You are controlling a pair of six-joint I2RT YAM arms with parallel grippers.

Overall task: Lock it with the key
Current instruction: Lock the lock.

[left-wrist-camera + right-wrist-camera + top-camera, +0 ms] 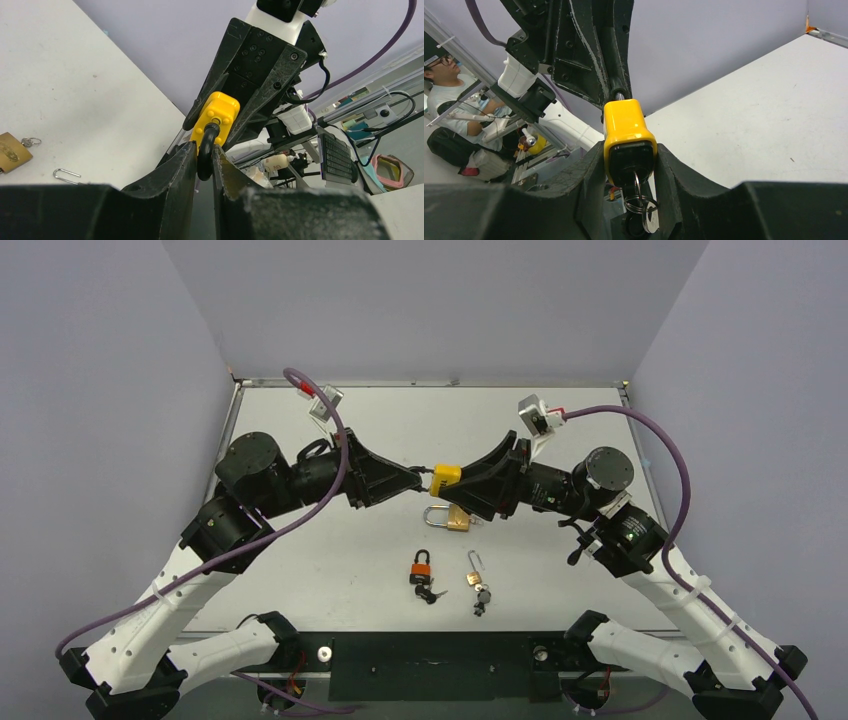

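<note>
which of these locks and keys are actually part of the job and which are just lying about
In the job:
yellow padlock
key ring hanging under it
left gripper and right gripper, jaws shut on it

Lying about on the table:
brass padlock
orange padlock with black keys
small open padlock with key bunch

— Is any lettering or number read on the yellow padlock [626,125]?
— None is read. Faint marks are seen on the brass padlock [11,152], too blurred to be made out.
</note>
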